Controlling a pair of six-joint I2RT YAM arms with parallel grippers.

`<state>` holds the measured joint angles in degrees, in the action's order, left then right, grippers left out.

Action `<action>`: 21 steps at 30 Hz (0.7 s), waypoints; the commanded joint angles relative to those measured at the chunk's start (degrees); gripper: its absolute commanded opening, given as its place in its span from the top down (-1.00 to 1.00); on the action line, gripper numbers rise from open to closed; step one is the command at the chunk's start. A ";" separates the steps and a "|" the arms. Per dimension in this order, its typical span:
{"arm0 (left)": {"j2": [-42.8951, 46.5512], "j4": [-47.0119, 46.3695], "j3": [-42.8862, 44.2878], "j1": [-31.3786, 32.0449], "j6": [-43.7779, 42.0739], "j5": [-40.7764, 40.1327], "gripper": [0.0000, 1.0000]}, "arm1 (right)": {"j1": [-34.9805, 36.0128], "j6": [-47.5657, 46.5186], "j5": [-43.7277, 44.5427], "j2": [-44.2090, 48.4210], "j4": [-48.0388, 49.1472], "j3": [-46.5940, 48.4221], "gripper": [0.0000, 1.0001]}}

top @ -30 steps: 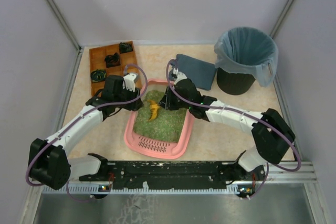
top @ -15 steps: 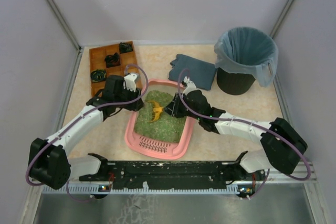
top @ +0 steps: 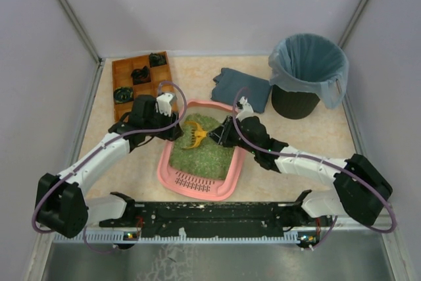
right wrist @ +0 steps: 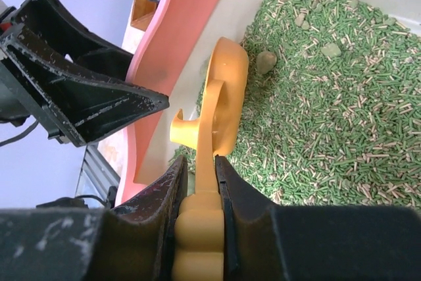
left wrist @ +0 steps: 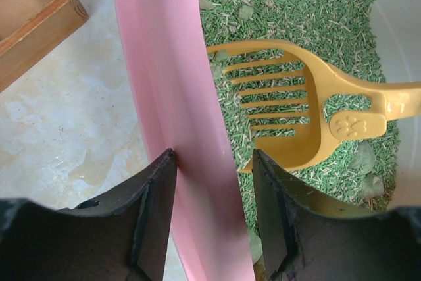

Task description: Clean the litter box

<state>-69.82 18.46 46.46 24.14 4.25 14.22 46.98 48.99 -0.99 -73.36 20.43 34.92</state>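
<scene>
Mid-scoop, by the look of it. Straddling the left wall of the pink litter box (top: 195,181) with the left jaws, half open around the plastic, one finger outside and the other inside over the green litter (top: 204,153). Gripping the handle of the yellow scoop (top: 194,133) in the right jaws, closed fully on it, with the slotted head lying roughly flat above the far-left part of the granules and apparently carrying nothing. To place the box: middle of the tabletop (top: 316,129), between the two arms, grille end nearest the bases, wooden tray (top: 117,70) beyond its far-left corner, blue-grey cloth (top: 243,88) and black bin (top: 308,74) off to the far right. Worth watching for several slips from here. Could drag or tilt the box by shoving the scoop hard toward the left wall, with the rim loose between the open jaws. Could knock the scoop head against the inner left finger, just beside it already. Could pass over the grey-green clumps (right wrist: 266,62) near the head by digging too shallow, or flick granules over the rim by lifting too fast. Could also shed the load on the carry across to the bin, or lose the handle through twisting in the right jaws under weight.
</scene>
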 commanded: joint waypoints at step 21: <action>3.29 -0.53 -1.32 0.67 0.69 0.10 -0.18 | 5.53 -15.54 20.87 -4.09 -41.74 29.09 1.00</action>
<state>-67.31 18.41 45.23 24.36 4.51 14.50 50.26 38.50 11.86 -75.42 -14.15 58.70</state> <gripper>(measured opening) 0.593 0.210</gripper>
